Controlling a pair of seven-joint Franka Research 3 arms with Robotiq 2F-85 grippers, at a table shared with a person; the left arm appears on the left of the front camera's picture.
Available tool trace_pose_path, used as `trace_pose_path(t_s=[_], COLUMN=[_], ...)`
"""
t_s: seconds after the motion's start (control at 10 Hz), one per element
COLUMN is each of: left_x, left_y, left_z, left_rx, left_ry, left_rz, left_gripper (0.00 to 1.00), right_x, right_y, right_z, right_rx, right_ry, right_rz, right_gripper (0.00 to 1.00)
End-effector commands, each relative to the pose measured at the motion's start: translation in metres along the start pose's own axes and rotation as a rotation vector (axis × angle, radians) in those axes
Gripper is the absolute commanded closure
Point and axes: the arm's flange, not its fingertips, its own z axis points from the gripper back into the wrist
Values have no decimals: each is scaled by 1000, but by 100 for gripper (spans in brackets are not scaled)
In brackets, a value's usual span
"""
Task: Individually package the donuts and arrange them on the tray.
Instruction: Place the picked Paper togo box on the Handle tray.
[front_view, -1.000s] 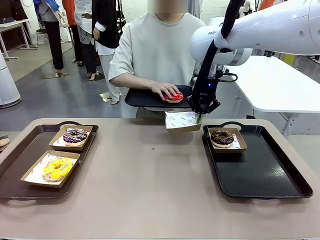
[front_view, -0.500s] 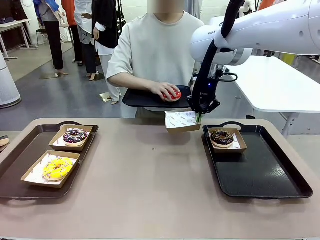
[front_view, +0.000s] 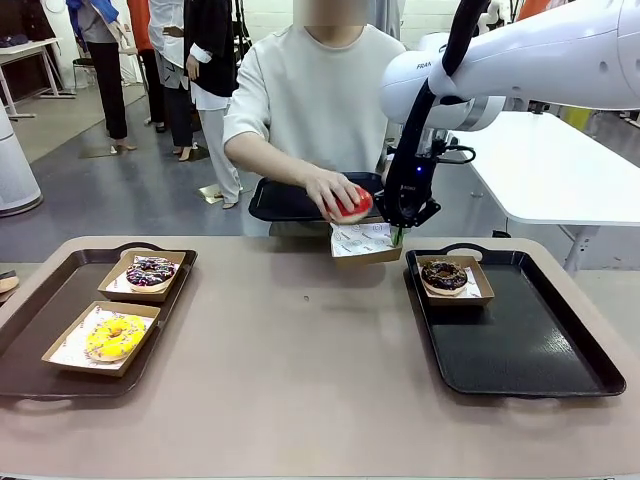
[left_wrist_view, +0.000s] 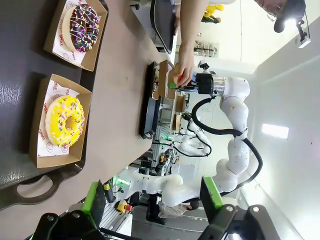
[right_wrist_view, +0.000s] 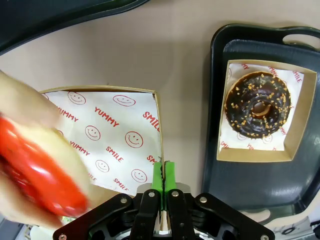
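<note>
Red donut (front_view: 352, 205) over the box (front_view: 364, 242) — in the person's hand (front_view: 334, 190).
Right fingers (right_wrist_view: 162, 176) pinched the box's edge, held it above the worktop (front_view: 300, 350); left fingers (left_wrist_view: 152, 197) were spread, holding nothing.

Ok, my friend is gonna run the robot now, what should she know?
Right gripper: shut on the edge of an empty paper box, held at the table's far edge.
Left gripper: open, holding nothing, off to the side.
Person's hand: carrying the red donut toward that box.
Done: yellow donut and sprinkle donut boxed on the left tray; chocolate donut boxed on the right tray.
Left: get the red donut boxed, then onto a tray.
</note>
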Motion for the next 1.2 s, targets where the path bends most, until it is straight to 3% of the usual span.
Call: trace_pose_path(t_s=[0.0, 1.1], left_x=[-2, -2], left_y=[0, 0], left_z=[2, 2], left_rx=[-14, -14], left_ry=[0, 0], left_rz=[-2, -2], left_gripper=[0, 0], right_x=[-1, -1], right_y=[-1, -1], right_z=[3, 3], right_rx=[0, 0], right_ry=[-4, -4], right_rz=[-1, -1], right_gripper=[100, 100])
